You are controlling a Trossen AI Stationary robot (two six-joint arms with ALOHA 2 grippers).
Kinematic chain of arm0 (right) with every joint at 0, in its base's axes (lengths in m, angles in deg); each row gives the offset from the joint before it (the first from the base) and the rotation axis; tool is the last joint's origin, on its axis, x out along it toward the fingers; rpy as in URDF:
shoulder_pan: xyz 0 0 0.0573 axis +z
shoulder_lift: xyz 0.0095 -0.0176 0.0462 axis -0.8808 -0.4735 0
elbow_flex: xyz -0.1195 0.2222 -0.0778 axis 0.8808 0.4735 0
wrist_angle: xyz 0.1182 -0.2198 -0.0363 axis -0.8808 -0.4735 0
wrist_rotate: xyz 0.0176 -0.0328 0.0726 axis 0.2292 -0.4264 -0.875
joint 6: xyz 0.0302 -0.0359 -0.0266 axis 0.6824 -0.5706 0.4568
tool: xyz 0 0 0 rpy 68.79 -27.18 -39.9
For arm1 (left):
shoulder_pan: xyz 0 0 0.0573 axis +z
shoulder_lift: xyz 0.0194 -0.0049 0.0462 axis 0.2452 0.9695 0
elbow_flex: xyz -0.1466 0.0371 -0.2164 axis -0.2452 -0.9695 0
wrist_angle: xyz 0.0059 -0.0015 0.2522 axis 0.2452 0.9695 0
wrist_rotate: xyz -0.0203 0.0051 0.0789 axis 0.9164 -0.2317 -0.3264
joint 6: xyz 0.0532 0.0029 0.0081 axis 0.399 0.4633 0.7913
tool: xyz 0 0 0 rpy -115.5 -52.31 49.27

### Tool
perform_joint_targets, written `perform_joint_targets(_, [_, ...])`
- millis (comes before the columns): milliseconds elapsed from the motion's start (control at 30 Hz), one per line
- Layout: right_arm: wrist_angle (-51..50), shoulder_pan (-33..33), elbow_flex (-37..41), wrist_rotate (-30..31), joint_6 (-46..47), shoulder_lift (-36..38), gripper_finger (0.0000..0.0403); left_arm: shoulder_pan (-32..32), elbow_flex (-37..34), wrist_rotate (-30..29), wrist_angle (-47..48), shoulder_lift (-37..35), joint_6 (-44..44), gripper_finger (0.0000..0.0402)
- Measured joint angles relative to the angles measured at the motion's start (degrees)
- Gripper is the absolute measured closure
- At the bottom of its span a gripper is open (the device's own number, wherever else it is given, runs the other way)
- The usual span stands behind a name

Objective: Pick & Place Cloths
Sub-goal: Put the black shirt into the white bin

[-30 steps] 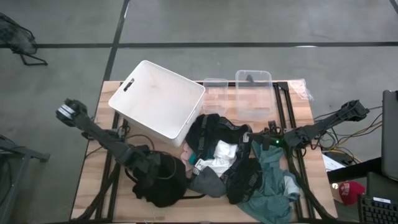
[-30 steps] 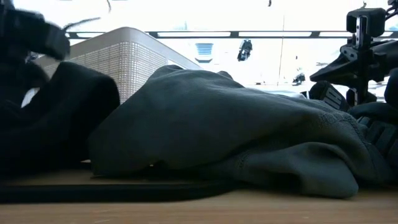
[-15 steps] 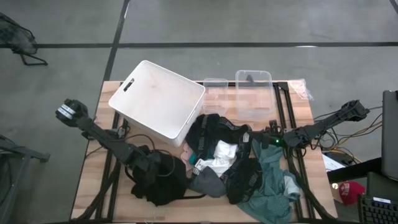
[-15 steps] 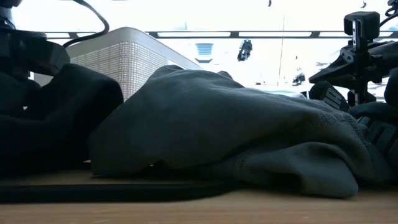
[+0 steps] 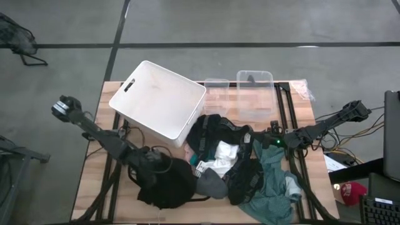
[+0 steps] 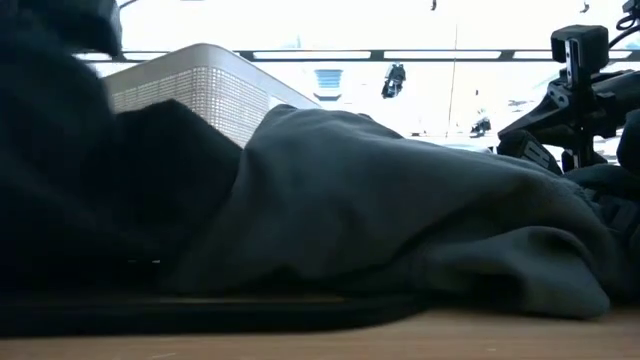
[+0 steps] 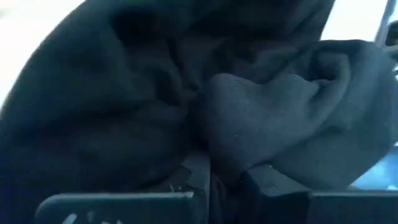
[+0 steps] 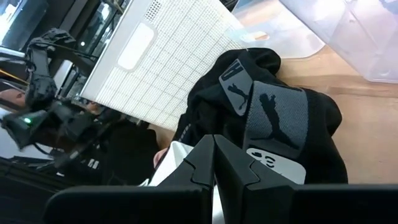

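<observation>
I see a grey-green cloth (image 6: 400,230) heaped on the surface (image 6: 400,340), a black cloth (image 6: 90,200) touching it, white basket (image 6: 190,85) behind.

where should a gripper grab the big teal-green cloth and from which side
Grip the teal-green cloth at its bare stretch near the table's right front corner, coming straight down from above. Its inner edge is tucked under a black cloth, so a pinch there might lift both. The outer part lies flat and uncovered, and its folds should give the fingers something to pinch.
</observation>
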Motion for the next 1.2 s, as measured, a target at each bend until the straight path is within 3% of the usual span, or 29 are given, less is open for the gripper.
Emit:
perform_joint_targets(167, [0.0, 0.0, 0.0, 0.0, 0.0, 0.0, 0.0394, 0.0, 7.2, -4.1, 5.9, -5.1, 0.7, 0.0365])
perform_joint_targets(400, [-0.1, 0.0, 0.0, 0.0, -0.8, 0.0, 0.0394, 0.0, 21.3, -14.5, 14.3, -8.3, 6.8, 0.0365])
perform_joint_targets(767, [-0.1, 0.0, 0.0, 0.0, -1.0, 0.0, 0.0394, 0.0, 45.7, -43.6, 21.8, -8.3, 27.2, 0.0365])
perform_joint_targets(1033, [-0.1, 0.0, 0.0, 0.0, -1.0, 0.0, 0.0394, 0.1, 56.5, -68.2, 21.5, -8.5, 46.7, 0.0365])
perform_joint_targets(1100, [-0.1, 0.0, 0.0, 0.0, -1.0, 0.0, 0.0394, 0.1, 57.0, -71.9, 21.5, -8.6, 47.5, 0.0365])
perform_joint_targets(1200, [-0.1, 0.0, 0.0, 0.0, -0.9, 0.0, 0.0394, 0.1, 56.4, -72.7, 22.6, -9.4, 45.8, 0.0362])
